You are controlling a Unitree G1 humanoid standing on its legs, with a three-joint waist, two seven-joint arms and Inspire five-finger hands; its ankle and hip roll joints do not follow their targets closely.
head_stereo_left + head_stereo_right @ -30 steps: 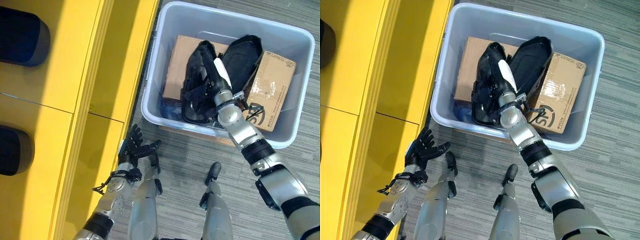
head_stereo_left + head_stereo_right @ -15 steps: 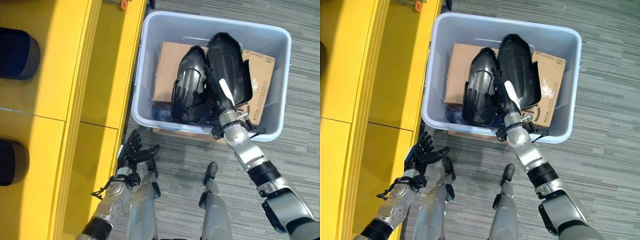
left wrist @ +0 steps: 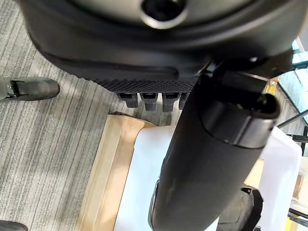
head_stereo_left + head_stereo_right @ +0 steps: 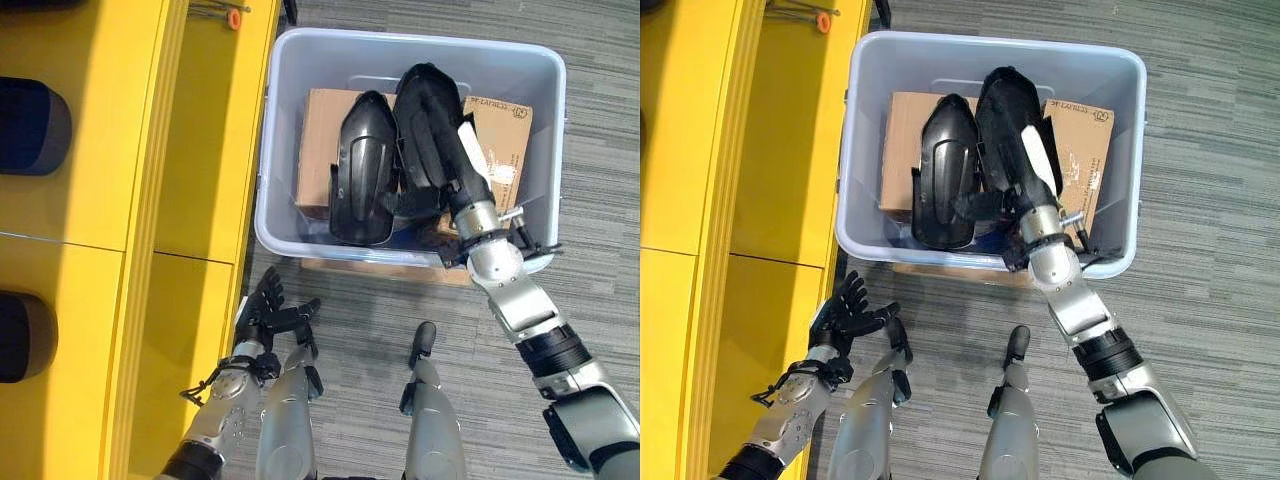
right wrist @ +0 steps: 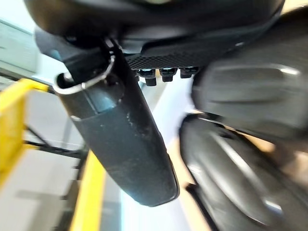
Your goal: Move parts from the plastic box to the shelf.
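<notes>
A grey plastic box (image 4: 272,150) stands on the floor and holds a cardboard box (image 4: 320,140) with two black curved parts on it. The left part (image 4: 360,170) lies free. My right hand (image 4: 462,172) reaches into the box and is spread over the right part (image 4: 425,100), its white-covered thumb lying over the part's top. The same part (image 5: 240,183) shows close past the thumb in the right wrist view. My left hand (image 4: 265,312) hovers low beside the yellow shelf (image 4: 150,150), fingers spread and holding nothing.
Two dark rounded items (image 4: 30,125) (image 4: 20,335) sit on the shelf at the left. An orange-tipped tool (image 4: 230,16) lies at the shelf's far edge. A flat wooden board (image 4: 380,268) sticks out under the box's near side. Grey carpet surrounds the box.
The camera has shifted. The right part has swung with my right hand from a slant to lie alongside the left part. My left hand has hardly moved.
</notes>
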